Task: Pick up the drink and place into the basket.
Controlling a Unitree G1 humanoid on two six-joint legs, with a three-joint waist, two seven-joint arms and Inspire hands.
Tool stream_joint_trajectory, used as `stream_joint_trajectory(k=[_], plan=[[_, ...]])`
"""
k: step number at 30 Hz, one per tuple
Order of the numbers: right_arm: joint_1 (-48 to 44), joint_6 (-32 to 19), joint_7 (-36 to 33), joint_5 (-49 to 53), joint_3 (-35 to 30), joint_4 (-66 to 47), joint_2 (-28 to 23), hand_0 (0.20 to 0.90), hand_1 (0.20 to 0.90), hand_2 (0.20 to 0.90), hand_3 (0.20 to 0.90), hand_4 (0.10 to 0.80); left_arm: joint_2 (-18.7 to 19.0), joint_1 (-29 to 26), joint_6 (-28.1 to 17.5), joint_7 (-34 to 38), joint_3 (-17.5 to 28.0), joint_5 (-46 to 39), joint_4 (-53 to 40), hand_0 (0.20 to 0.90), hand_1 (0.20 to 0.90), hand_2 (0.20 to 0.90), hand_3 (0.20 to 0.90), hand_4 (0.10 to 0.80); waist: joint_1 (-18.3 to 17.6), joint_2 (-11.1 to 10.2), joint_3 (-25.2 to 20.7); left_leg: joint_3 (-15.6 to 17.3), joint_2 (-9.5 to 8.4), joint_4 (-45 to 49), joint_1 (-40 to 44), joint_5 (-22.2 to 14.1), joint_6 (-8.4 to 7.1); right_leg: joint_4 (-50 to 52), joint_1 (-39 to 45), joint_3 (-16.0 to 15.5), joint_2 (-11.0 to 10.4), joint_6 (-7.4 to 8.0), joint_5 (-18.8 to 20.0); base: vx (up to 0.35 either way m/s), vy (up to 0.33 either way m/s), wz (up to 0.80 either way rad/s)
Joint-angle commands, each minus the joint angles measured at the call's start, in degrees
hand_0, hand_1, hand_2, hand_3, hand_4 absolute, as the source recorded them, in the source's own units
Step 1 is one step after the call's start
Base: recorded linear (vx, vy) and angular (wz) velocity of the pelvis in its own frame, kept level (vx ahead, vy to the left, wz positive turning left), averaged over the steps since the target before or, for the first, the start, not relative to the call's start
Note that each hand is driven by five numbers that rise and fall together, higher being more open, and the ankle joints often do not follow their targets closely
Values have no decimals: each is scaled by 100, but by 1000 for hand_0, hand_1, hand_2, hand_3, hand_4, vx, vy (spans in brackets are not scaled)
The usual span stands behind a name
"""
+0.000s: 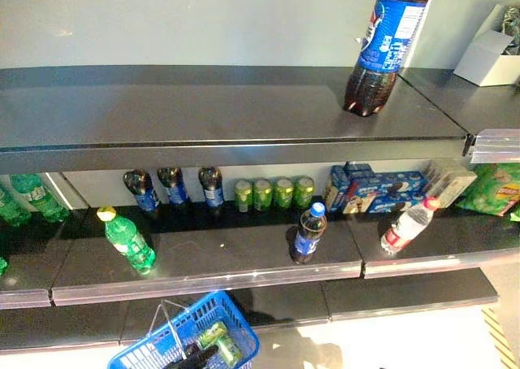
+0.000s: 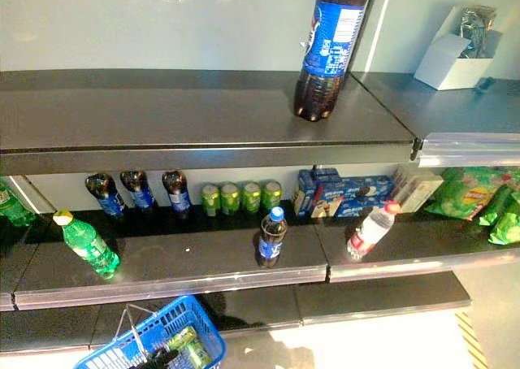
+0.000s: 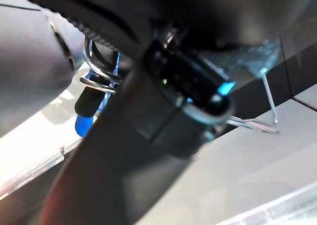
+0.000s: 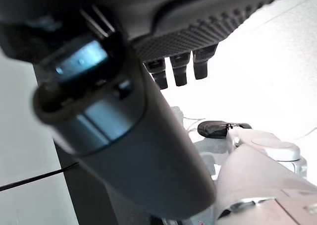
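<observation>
Nearest the camera, a blue basket (image 1: 188,336) with a wire handle is being carried at the bottom edge by the left hand (image 1: 192,356), whose fingers are being kept curled round that handle; green cans (image 1: 219,340) are lying inside. Open room is being left along the front edge of the middle shelf (image 1: 236,259), where a small cola bottle (image 1: 308,234) with a blue cap is standing upright, above and to the right of the basket. The right hand (image 4: 181,66) is being shown only in its wrist view, fingers relaxed and holding nothing.
</observation>
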Motion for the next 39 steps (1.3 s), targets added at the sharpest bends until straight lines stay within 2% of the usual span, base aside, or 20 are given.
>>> stream_joint_trajectory(k=[1, 8, 15, 23, 28, 33, 37, 39], plan=[[-230, -54, -90, 58, -40, 223, -107, 900, 900, 900, 900, 800, 7, -527, -204, -636, 139, -117, -393, 300, 300, 300, 200, 100, 112, 63, 75, -64, -175, 93, -30, -137, 235, 323, 38, 9, -107, 46, -3, 7, 12, 9], [-240, -42, -59, -37, -58, 244, -116, 900, 900, 900, 900, 800, 30, -489, -231, -644, 209, -137, -234, 300, 300, 300, 200, 100, 94, 90, 46, -119, -185, 57, 22, -156, 226, 328, 59, 27, -104, 71, -21, 30, 15, 4], [-194, -40, -25, -170, -21, 253, -181, 900, 900, 900, 900, 800, 18, -435, -238, -720, 213, -381, -314, 300, 300, 300, 200, 100, 108, 114, 170, -115, -116, 6, -46, -90, 173, 208, -14, 37, -101, 107, 87, 59, 12, 4], [-1069, -93, -271, 484, 349, 41, -378, 900, 900, 900, 900, 800, -29, -1327, -320, -435, -315, -1103, -694, 300, 300, 300, 200, 100, 181, 190, 1015, -315, 37, 280, -1202, 214, 121, 635, -1289, 92, -72, 42, 193, -263, -10, 5], [-1437, -450, -327, 768, 489, -115, -461, 900, 900, 900, 900, 800, -27, -1668, -479, -386, -497, -1344, -870, 300, 300, 300, 200, 100, 169, 207, 1487, -387, 56, 657, -1937, 327, 156, 1199, -2075, 81, -31, -19, 137, -237, -16, 0], [-1644, -1026, -340, 1172, 511, -426, -636, 900, 900, 900, 900, 800, 10, -1823, -436, -231, -645, -1553, -1089, 300, 300, 300, 200, 100, 179, 149, 1808, -581, 2, 2177, -2884, -88, 168, 2405, -2905, 43, -148, -195, -232, -197, -18, 6], [-1699, -1445, -157, 1451, 566, -995, -721, 900, 900, 900, 900, 800, 71, -1708, -422, -182, -644, -1576, -1106, 300, 300, 300, 200, 100, 234, 68, 1829, -697, -34, 2920, -3250, -457, 248, 3128, -3235, 83, -227, -346, -567, -74, -12, 2], [-1677, -1540, -95, 1499, 610, -1262, -738, 900, 900, 900, 900, 800, 92, -1664, -417, -213, -626, -1548, -1116, 300, 300, 300, 200, 100, 246, 47, 1816, -726, -43, 2990, -3287, -498, 268, 3229, -3270, 86, -233, -370, -621, -23, -30, 2]])
